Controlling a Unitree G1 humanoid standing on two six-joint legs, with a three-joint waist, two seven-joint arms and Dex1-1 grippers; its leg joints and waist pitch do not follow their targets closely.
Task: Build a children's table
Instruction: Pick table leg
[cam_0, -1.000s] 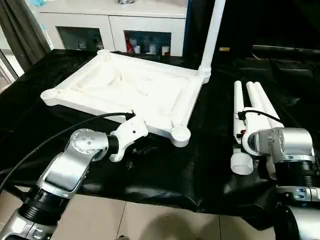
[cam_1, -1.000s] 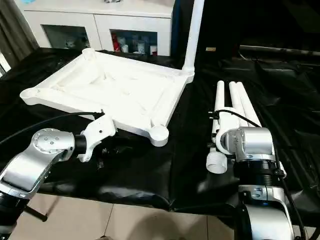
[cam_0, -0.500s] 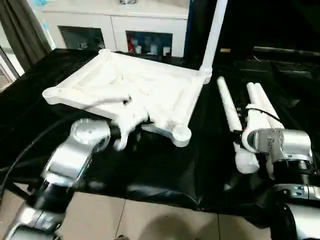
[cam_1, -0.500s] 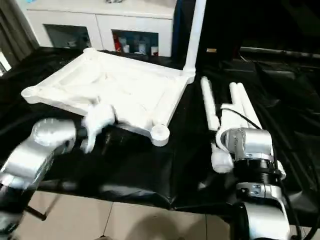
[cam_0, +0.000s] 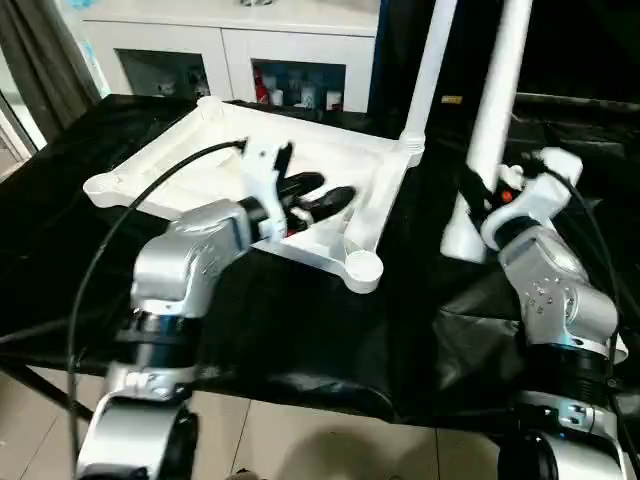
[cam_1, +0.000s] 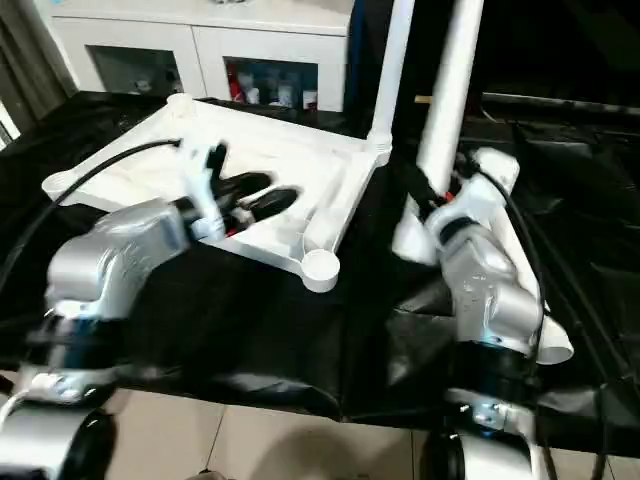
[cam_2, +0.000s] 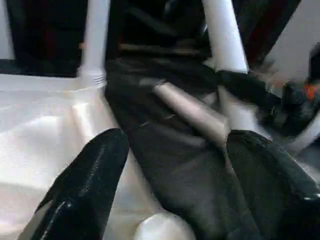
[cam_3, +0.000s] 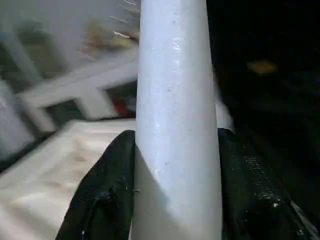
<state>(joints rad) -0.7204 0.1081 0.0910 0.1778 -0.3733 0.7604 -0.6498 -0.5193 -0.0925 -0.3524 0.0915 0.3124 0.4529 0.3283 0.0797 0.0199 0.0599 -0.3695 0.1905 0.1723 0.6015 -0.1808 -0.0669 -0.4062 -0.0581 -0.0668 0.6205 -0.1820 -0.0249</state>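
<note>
At centre frame the upturned tabletop (cam_0: 300, 190) lies on the black-draped counter (cam_0: 300, 330) with the left claw (cam_0: 315, 193) spread above it, while the right claw (cam_3: 170, 200) pinches an upright leg (cam_0: 490, 120) at right.

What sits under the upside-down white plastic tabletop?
A black sheet covers the surface under the white plastic tabletop and spreads past its edges. What lies directly beneath the tabletop's middle is hidden by the tabletop itself.

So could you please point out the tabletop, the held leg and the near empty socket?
tabletop (cam_0: 150, 172), left eye view, on its left rim.
held leg (cam_0: 496, 90), left eye view, mid-shaft above the gripper.
near socket (cam_0: 362, 266), left eye view, on its round top.
</note>
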